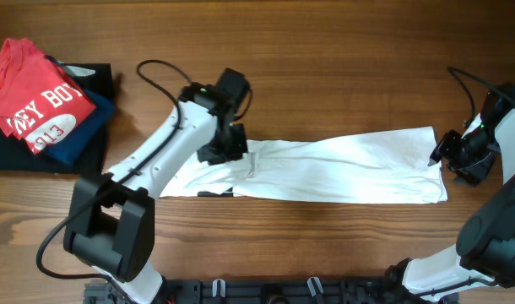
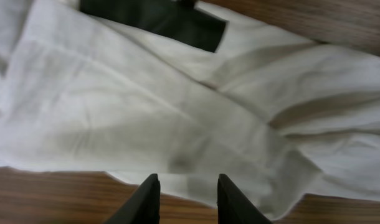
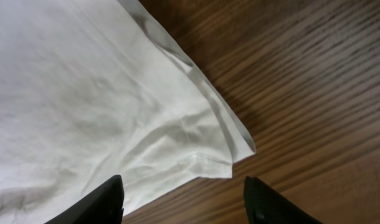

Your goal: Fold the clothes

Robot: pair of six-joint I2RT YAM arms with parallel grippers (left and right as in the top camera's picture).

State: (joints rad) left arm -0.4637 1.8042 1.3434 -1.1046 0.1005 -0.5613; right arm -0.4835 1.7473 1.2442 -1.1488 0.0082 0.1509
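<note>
The left gripper (image 2: 188, 180) holds its two black fingers slightly apart over the near edge of the white T-shirt (image 2: 146, 106). The shirt lies rumpled on the wooden table (image 2: 47, 193). A black printed patch (image 2: 159, 18) shows at the shirt's far side.

The T-shirt (image 1: 342, 165) lies stretched across the table (image 1: 325, 67), left gripper (image 1: 230, 149) over its left end, right gripper (image 1: 441, 157) at its right end, folded garments (image 1: 46, 110) far left

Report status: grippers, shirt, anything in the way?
Left gripper open over white T-shirt. Right gripper open at its corner. Shirt flat, in a long strip. Nothing in the way.
</note>
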